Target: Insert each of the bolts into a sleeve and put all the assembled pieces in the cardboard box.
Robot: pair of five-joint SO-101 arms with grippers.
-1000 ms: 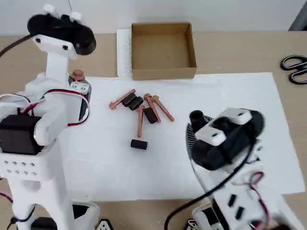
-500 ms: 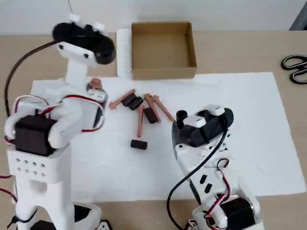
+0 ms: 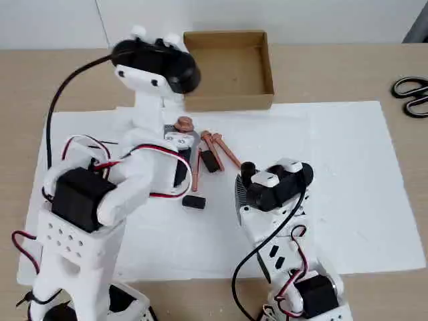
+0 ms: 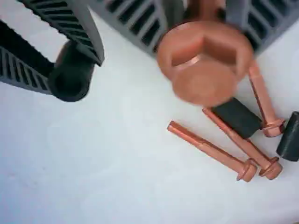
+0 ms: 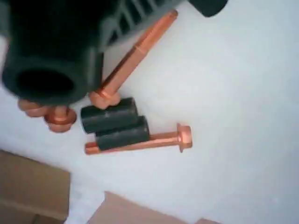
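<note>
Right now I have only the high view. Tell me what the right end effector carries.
Observer: The right end effector is shut on a black sleeve, its bore facing the wrist camera.
Operator: Now report the left one.
Observer: The left end effector is shut on a copper bolt, head toward its wrist camera.
Operator: Say what lies under the left arm.
Observer: There, two loose sleeves lie side by side, touching, with another bolt lying along them.
</note>
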